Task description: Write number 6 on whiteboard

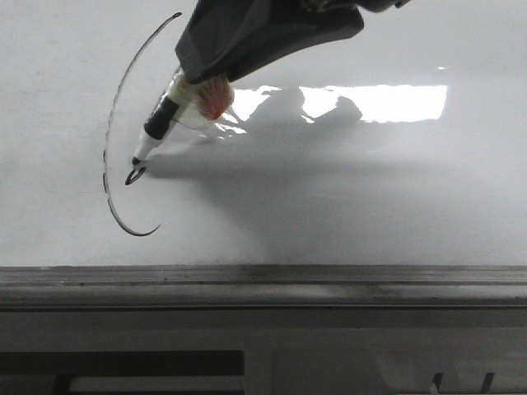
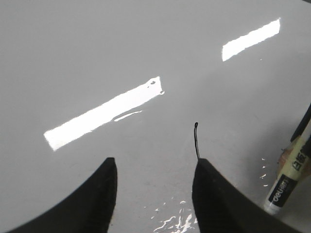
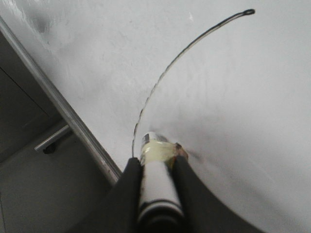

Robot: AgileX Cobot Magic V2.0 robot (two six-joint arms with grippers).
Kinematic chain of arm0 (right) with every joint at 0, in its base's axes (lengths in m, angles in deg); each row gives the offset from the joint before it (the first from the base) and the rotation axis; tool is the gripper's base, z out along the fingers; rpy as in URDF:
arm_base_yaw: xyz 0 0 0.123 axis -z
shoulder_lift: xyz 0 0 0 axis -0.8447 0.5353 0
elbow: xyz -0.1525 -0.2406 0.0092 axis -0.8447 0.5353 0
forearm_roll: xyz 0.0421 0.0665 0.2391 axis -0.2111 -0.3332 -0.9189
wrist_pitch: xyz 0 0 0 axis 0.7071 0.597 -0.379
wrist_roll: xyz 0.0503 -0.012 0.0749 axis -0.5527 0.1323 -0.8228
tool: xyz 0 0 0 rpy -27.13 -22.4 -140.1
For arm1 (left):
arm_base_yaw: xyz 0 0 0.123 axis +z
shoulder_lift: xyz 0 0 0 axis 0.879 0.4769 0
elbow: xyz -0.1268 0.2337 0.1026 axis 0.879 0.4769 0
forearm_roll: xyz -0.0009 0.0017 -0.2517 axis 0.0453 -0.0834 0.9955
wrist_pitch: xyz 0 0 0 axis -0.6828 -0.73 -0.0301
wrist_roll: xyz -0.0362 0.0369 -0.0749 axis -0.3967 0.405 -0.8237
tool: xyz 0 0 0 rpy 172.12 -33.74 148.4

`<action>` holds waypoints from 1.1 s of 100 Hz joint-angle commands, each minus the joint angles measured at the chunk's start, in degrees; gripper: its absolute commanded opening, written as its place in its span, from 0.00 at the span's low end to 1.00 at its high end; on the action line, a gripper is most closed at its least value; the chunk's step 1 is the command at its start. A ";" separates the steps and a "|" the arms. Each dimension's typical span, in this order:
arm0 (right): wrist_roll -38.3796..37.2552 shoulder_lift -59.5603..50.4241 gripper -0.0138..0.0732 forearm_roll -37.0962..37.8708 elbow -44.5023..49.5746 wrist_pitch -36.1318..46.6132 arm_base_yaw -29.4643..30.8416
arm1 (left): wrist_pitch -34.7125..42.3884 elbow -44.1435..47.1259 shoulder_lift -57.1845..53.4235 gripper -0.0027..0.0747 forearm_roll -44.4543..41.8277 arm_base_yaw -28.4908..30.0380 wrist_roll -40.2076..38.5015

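Observation:
The whiteboard (image 1: 370,189) fills the front view. On it the number 6 (image 1: 109,132) is a thin black open curve with a small tick inside. My right gripper (image 1: 200,85) is shut on a white marker pen (image 1: 160,123), whose tip touches the board at the tick. In the right wrist view my right gripper (image 3: 155,160) clamps the marker (image 3: 156,182) and the curve (image 3: 170,63) runs ahead on the board (image 3: 243,97). My left gripper (image 2: 154,160) is open and empty over the board (image 2: 97,58), beside one end of the line (image 2: 196,141) and the marker (image 2: 289,179).
A grey metal ledge (image 1: 263,284) runs along the board's near edge, and also shows in the right wrist view (image 3: 63,104). A bright rectangular glare (image 1: 375,103) lies on the board right of the marker. A dark frame (image 1: 123,366) lies below the ledge.

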 commanded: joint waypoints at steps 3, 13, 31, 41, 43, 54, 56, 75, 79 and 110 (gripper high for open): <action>0.08 -2.55 0.09 0.49 -1.89 2.63 0.12 | 3.62 -1.51 0.24 0.47 0.37 -1.11 -0.65; 0.08 -2.54 0.09 0.49 -1.89 0.88 -0.92 | 1.04 -1.39 1.76 0.47 -3.81 -5.37 -0.65; 0.08 -2.54 0.09 1.53 -1.89 0.48 -4.60 | 0.09 -1.61 8.88 0.47 -5.67 -17.67 -0.55; 0.08 -2.54 0.09 1.68 -1.89 0.11 -6.21 | 0.98 -1.75 13.60 0.47 -5.79 -21.53 0.05; 0.08 -2.54 0.09 1.75 -1.89 0.11 -6.60 | 0.98 -1.75 14.55 0.47 -5.79 -21.87 0.29; 0.08 -2.54 0.09 1.81 -1.89 0.00 -7.58 | 1.41 -1.75 18.28 0.47 -5.79 -21.47 0.29; 0.08 -2.54 0.09 1.81 -1.89 0.00 -7.58 | 1.80 -1.75 18.81 0.47 -5.79 -21.47 0.29; 0.08 -2.54 0.09 1.81 -1.89 -1.43 -8.68 | 6.43 -1.87 22.12 0.46 -5.59 -21.47 0.39; 0.08 -2.54 0.09 1.81 -1.89 -1.52 -8.82 | 6.43 -1.99 22.52 0.44 -5.32 -21.47 0.39; 0.08 -2.54 0.09 2.02 -1.89 -1.56 -8.94 | 2.80 -1.99 22.27 0.03 -3.98 -21.47 0.39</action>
